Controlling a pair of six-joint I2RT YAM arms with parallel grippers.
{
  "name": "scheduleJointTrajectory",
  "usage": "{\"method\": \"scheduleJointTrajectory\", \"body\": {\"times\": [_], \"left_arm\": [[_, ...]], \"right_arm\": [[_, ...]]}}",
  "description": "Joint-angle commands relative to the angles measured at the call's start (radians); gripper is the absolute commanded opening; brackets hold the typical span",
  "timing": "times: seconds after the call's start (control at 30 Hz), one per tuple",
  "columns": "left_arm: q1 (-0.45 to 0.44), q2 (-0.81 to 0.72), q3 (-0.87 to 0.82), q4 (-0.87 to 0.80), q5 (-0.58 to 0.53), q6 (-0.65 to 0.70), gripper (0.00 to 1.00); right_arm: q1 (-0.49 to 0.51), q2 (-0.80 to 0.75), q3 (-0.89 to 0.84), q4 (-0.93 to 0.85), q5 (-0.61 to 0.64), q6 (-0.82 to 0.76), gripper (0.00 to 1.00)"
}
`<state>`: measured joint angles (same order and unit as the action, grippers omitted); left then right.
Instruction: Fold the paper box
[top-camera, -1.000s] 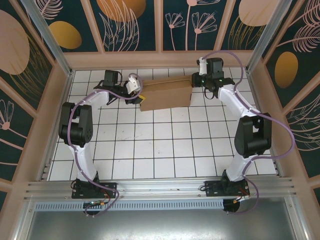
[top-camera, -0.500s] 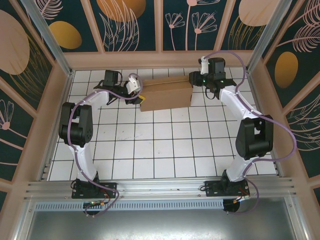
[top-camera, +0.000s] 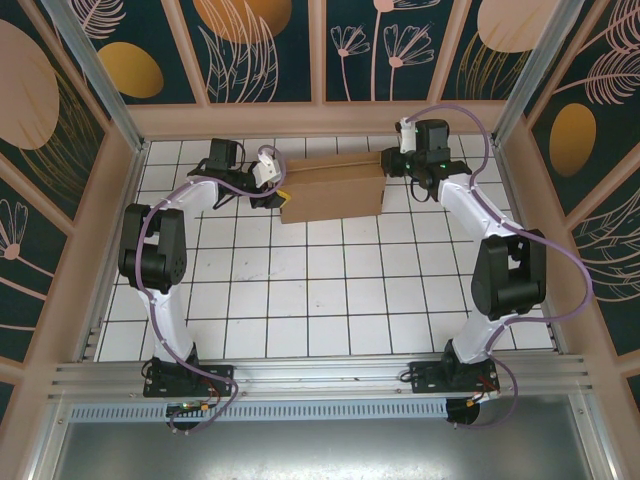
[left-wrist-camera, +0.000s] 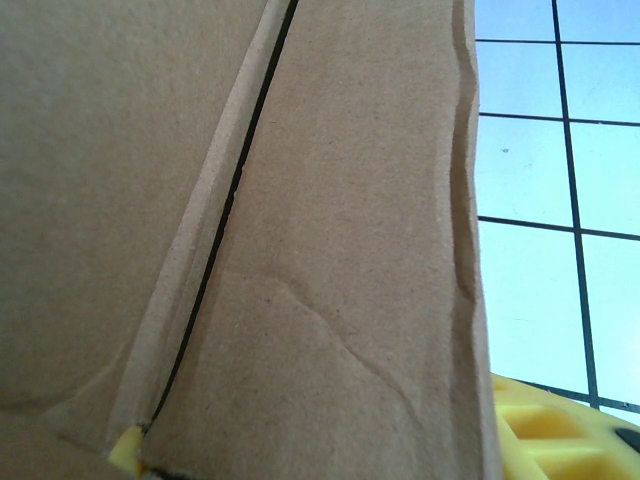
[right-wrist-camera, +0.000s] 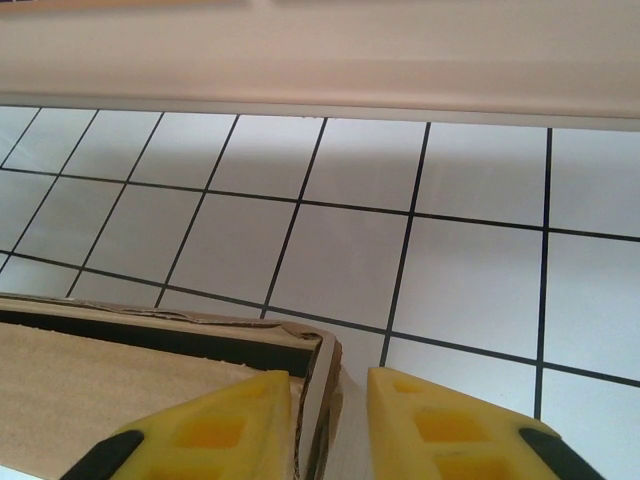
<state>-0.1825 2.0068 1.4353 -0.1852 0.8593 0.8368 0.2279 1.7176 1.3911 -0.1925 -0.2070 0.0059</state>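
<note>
The paper box (top-camera: 332, 188) is lying at 12 o'clock on the table (top-camera: 330, 290). It is looking light, stiff across its panels and easily dented, so flap edges beside a crease are looking like the best holds. The left gripper (top-camera: 277, 192) is meeting its 9 o'clock end, grip unclear, while the right gripper (right-wrist-camera: 330, 388) is narrowly straddling the 3 o'clock wall, pinch unclear.

We see open bench (top-camera: 330, 300) in front of the paper box (top-camera: 335, 190); the back wall (top-camera: 320, 118) crowds it behind.
</note>
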Motion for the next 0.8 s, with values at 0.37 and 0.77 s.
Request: {"method": "scheduleJointTrajectory", "body": {"times": [0.37, 0.77], "left_arm": [[-0.005, 0.033, 0.016, -0.069, 0.011, 0.023, 0.46], [-0.004, 0.033, 0.016, -0.071, 0.011, 0.025, 0.46]], "right_arm": [[-0.005, 0.013, 0.048, -0.059, -0.039, -0.013, 0.20], [-0.004, 0.029, 0.070, -0.078, -0.043, -0.009, 0.00]]}}
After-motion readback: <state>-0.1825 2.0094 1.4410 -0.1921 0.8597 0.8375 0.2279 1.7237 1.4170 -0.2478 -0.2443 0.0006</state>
